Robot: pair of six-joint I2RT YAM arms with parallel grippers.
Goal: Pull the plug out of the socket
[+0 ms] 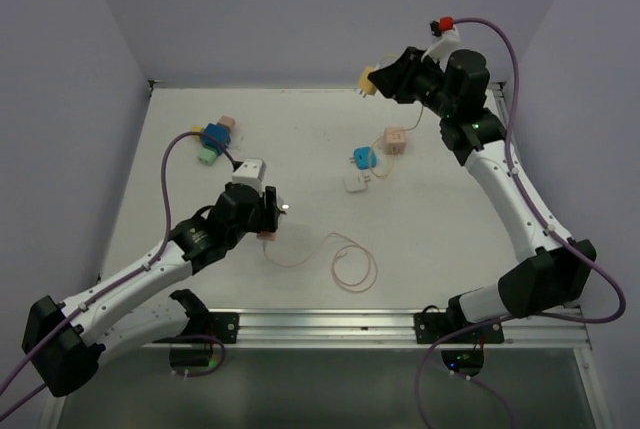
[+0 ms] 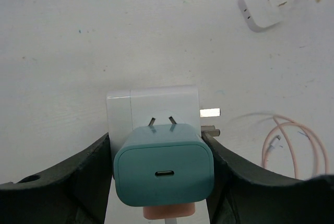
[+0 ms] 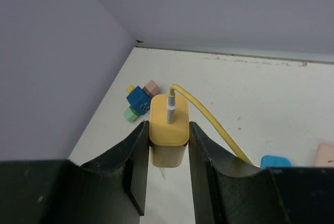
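The teal plug (image 2: 164, 174) is at the table's (image 1: 300, 139) near left, prongs (image 2: 152, 122) half out of the white socket (image 2: 156, 104) — the left gripper (image 2: 156, 134) clamps this pair. The pull seems unfinished; next needs a straight draw along the prongs. The right gripper (image 3: 168, 125), narrow on a yellow plug (image 3: 168, 130), hangs high over the table — there is open space around it.

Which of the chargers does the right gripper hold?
The yellow charger, the only one with a yellow cable. The teal charger is in the left gripper; the blue charger lies on the table.
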